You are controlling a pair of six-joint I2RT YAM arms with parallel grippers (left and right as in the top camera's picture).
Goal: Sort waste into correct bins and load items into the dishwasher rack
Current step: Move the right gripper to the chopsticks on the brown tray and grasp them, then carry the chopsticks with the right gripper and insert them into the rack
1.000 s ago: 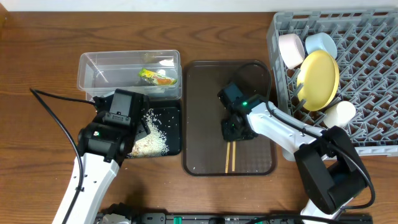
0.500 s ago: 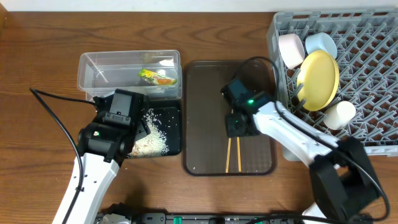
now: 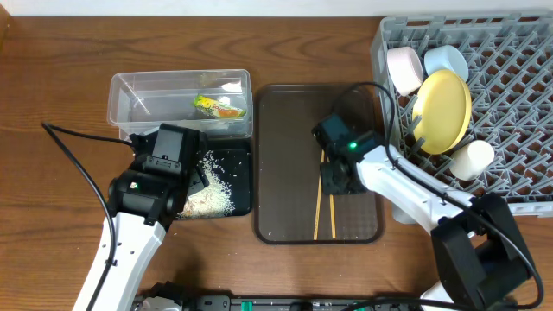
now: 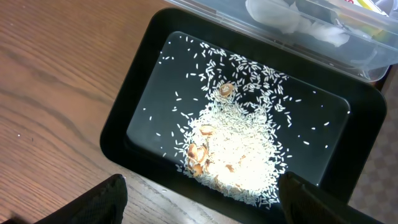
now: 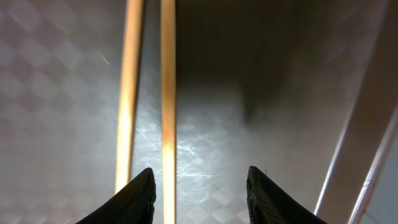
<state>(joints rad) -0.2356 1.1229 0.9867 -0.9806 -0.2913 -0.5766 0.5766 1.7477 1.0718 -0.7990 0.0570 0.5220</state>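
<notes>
The right claw (image 5: 202,193) hangs low with its fingers spread and nothing clamped between them. Directly beneath it lie the two chopsticks (image 5: 168,93), side by side and almost parallel. One runs through the gap close to one fingertip (image 5: 140,193), and the other lies just outside that same fingertip. Both rest flat on the brown tray (image 3: 276,155) under the claw. Farther off to this claw's right stands the grey rack (image 3: 518,104). It holds the yellow plate (image 3: 445,108) on edge, with the pink bowl (image 3: 401,69) and blue bowl (image 3: 445,60) behind the plate and the white cup (image 3: 471,158) in front.

The left claw (image 4: 199,208) also has its fingers wide apart and holds nothing. It hovers at the near rim of the black tray (image 4: 118,124). Ahead of it inside that tray is a heap of rice (image 4: 236,155), with loose grains scattered around. Beyond the tray, touching its far edge, sits the clear tub (image 3: 130,95) with the wrapper (image 3: 218,106) inside. Everything stands on the wooden surface (image 3: 52,69).
</notes>
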